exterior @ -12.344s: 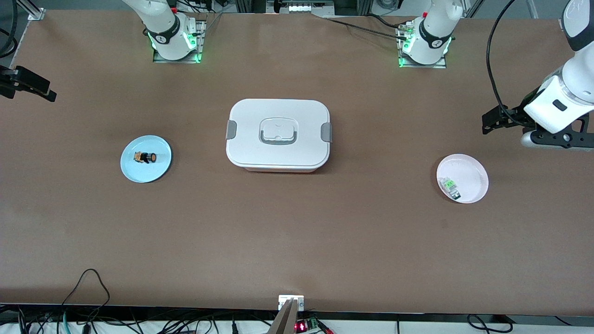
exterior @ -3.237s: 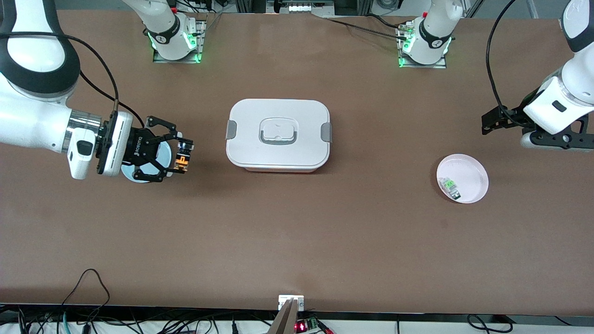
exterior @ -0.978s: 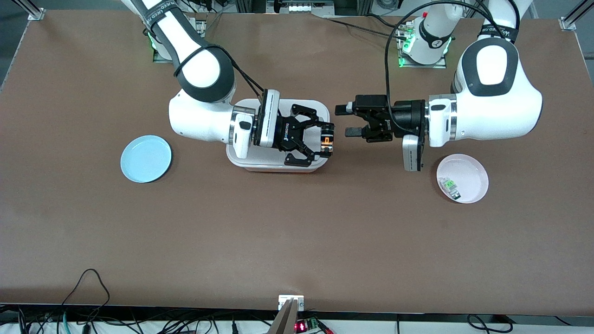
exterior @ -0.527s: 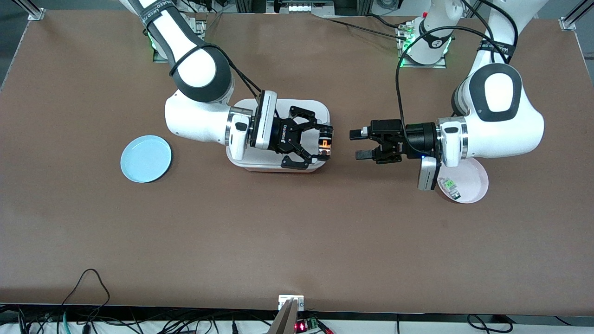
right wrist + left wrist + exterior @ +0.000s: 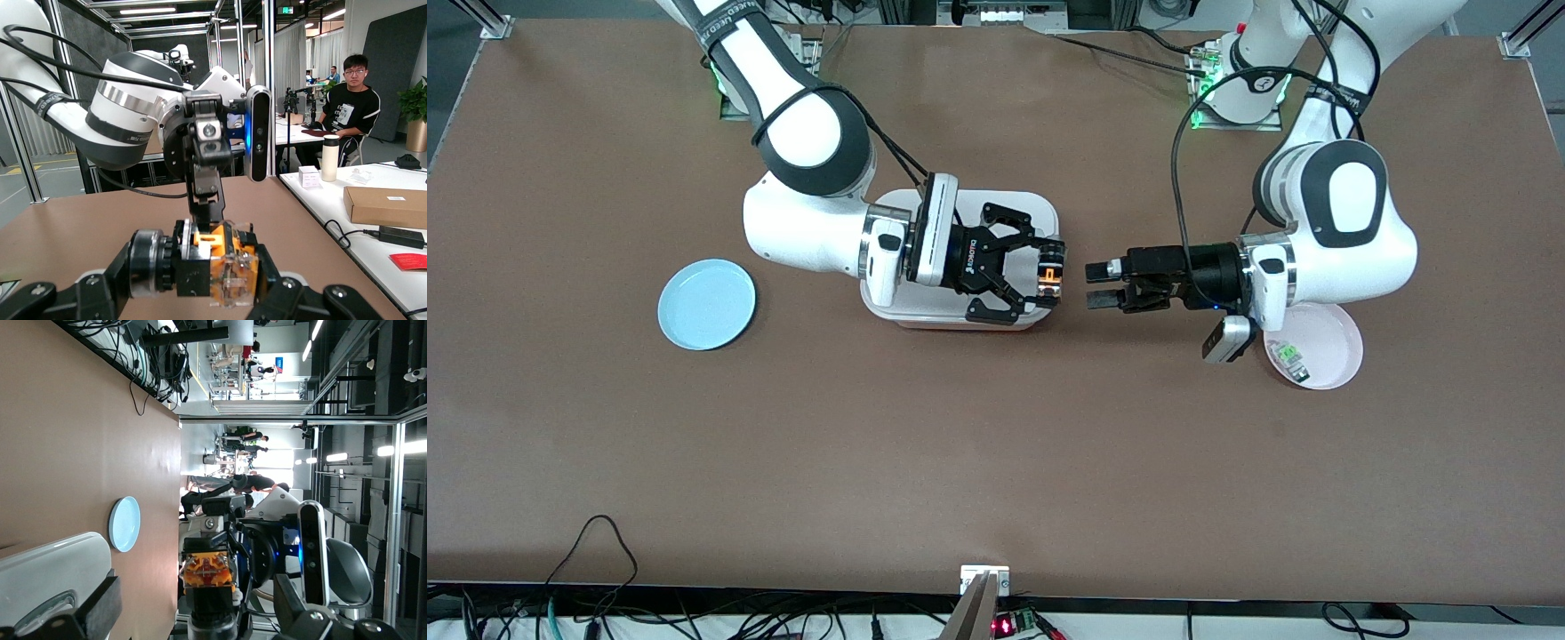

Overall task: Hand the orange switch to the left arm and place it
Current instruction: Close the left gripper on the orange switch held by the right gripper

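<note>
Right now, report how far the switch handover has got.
Done: the orange switch is off the blue plate, which lies bare, and sits clamped in the right hand above the white box's edge. In hand: the left hand is lined up facing it, fingers open, not touching. Left: take the switch, release it, and set it down.

A robotics lab. Two white robot arms are bolted to a wide brown table (image 5: 996, 444), with bundled cables (image 5: 694, 613) along its edge. The wrist views show aluminium framing (image 5: 267, 80), glass partitions, ceiling strip lights, other workbenches, and a seated man in glasses (image 5: 353, 100) watching from a nearby desk.
</note>
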